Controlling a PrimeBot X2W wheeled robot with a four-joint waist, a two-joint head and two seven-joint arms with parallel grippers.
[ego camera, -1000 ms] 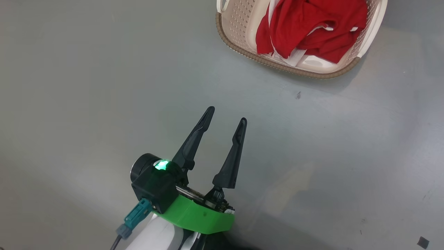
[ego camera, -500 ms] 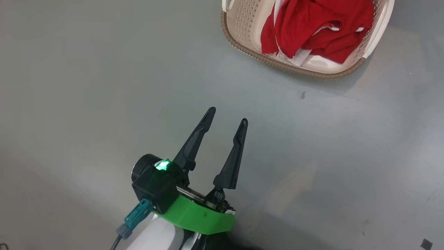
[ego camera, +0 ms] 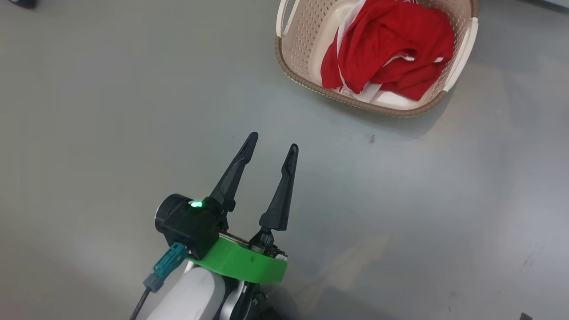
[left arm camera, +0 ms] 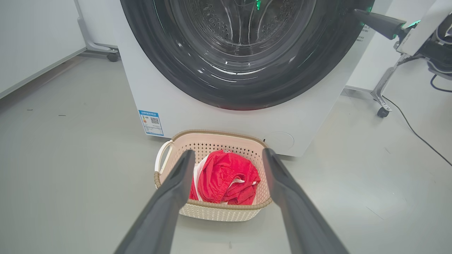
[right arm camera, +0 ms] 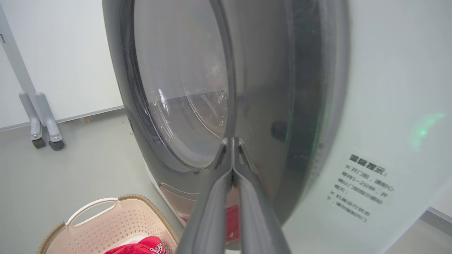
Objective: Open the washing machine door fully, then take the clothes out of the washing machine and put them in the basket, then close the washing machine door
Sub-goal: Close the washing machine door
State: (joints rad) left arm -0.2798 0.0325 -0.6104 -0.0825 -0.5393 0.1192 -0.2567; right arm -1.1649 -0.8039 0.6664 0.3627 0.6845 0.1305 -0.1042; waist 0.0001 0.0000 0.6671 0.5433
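Grey floor (ego camera: 111,111) spreads under everything. On it stands the white washing machine (left arm camera: 197,120), its steel drum visible through the glass. The washing machine door (left arm camera: 310,63) lies flat against the machine's front; whether it is latched cannot be told. From the right wrist view the door (right arm camera: 265,88) shows side-on, glossy black around a clear domed bowl.

The basket (left arm camera: 219,135) sits on the floor just in front of the machine, below the door. The clothes (left arm camera: 226,176), red with white trim, lie bunched inside it. From the head view the basket (ego camera: 355,100) holds the clothes (ego camera: 391,44) well apart from the left gripper (ego camera: 272,142).

That gripper hangs above the bare floor with its fingers spread wide and nothing between them. The right gripper (right arm camera: 232,141) has its fingers pressed together, holding nothing, tips at the door's black ring; contact is unclear. A small blue label (left arm camera: 152,122) sits low on the machine's front.
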